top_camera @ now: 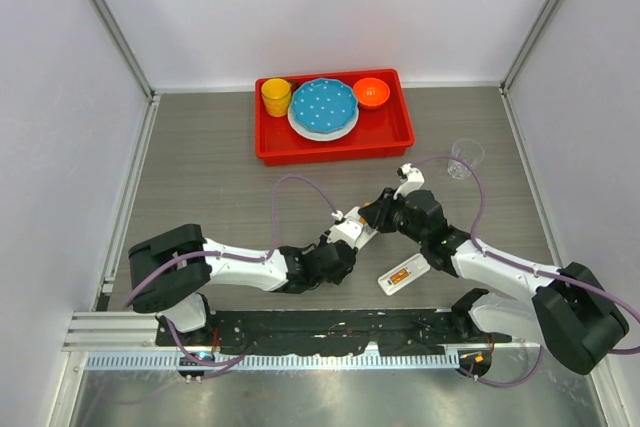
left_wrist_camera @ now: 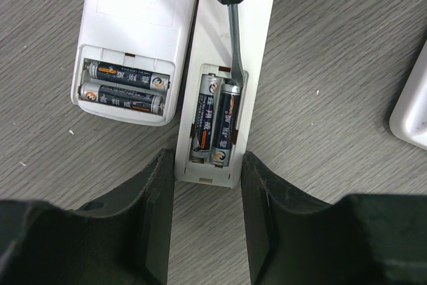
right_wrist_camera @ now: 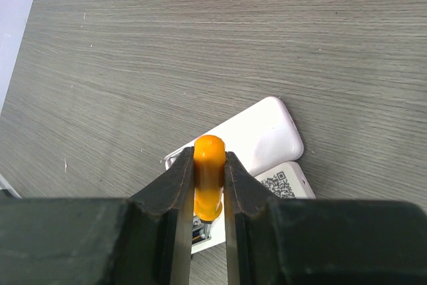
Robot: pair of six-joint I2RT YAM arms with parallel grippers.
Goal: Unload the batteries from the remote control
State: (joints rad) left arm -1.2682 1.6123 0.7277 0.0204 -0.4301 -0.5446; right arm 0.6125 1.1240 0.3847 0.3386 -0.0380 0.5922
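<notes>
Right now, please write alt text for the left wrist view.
A screwdriver tip reaches into the open battery compartment of a white remote held by the left end effector. A second open remote lies beside it; each holds two batteries.

Matt grey wood-grain desk [left_wrist_camera: 333, 98]; smooth white plastic remote control [left_wrist_camera: 263, 45]; batteries [left_wrist_camera: 215, 121] in glossy metallic wrap; screwdriver [left_wrist_camera: 235, 38] with bare metal shaft, glossy orange plastic handle.

Batteries [left_wrist_camera: 215, 119] in remote [left_wrist_camera: 259, 51] compartment
</notes>
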